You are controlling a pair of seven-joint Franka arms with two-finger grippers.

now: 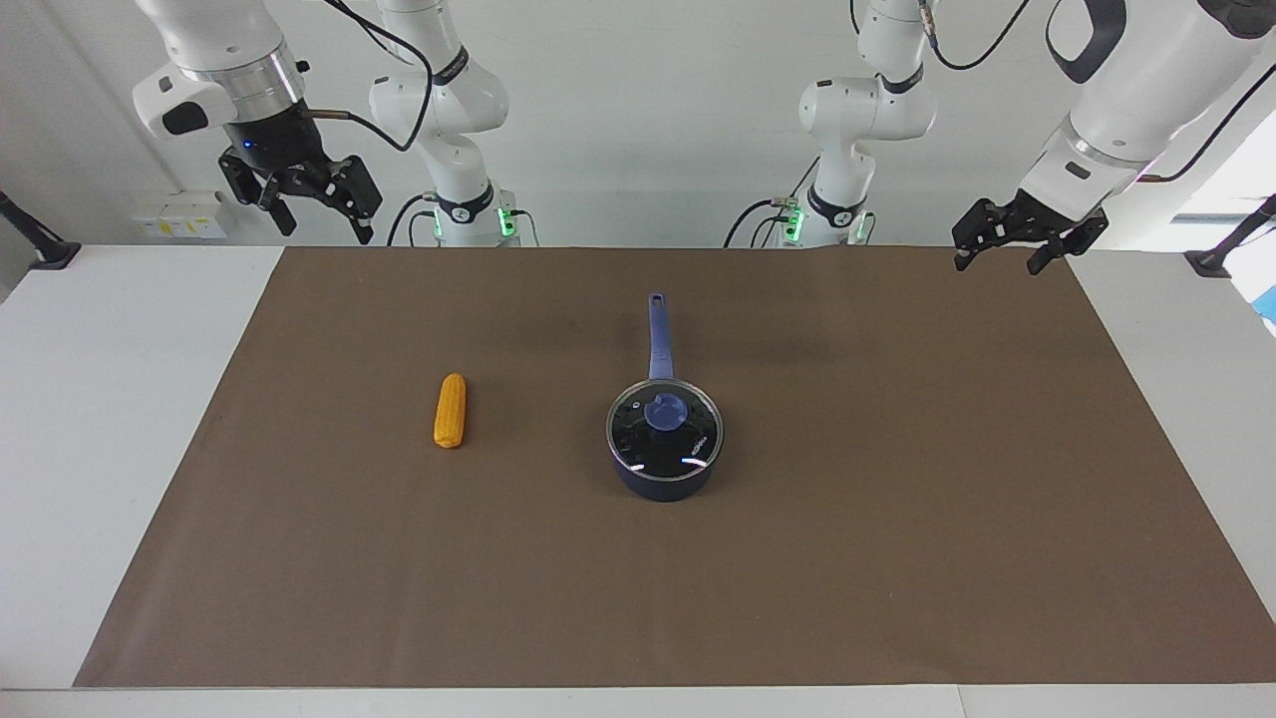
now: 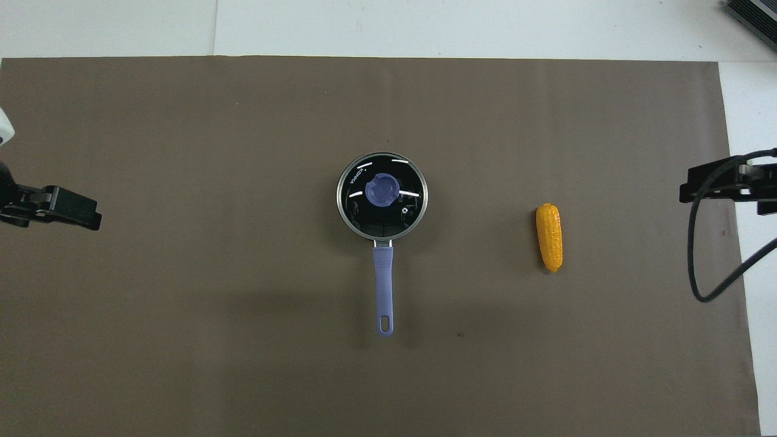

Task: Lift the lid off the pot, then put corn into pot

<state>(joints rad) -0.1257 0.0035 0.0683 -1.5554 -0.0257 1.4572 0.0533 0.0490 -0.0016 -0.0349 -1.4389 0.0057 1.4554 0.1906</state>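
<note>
The dark blue pot (image 1: 663, 488) stands mid-table, its long blue-purple handle (image 1: 658, 334) pointing toward the robots. The glass lid (image 1: 638, 439) with its blue knob (image 1: 665, 411) sits shut on the pot. In the overhead view the lid (image 2: 364, 209) covers the pot's inside, and the handle (image 2: 383, 285) shows. The yellow-orange corn (image 1: 451, 410) (image 2: 549, 237) lies on the mat beside the pot, toward the right arm's end. My right gripper (image 1: 324, 229) (image 2: 707, 185) hangs open and empty, raised over the mat's edge. My left gripper (image 1: 997, 266) (image 2: 67, 209) hangs open and empty, raised at the other end.
A brown mat (image 1: 897, 499) covers most of the white table (image 1: 100, 399). A black cable (image 2: 698, 255) loops down from the right arm. Small black stands (image 1: 45, 249) sit at the table's corners near the robots.
</note>
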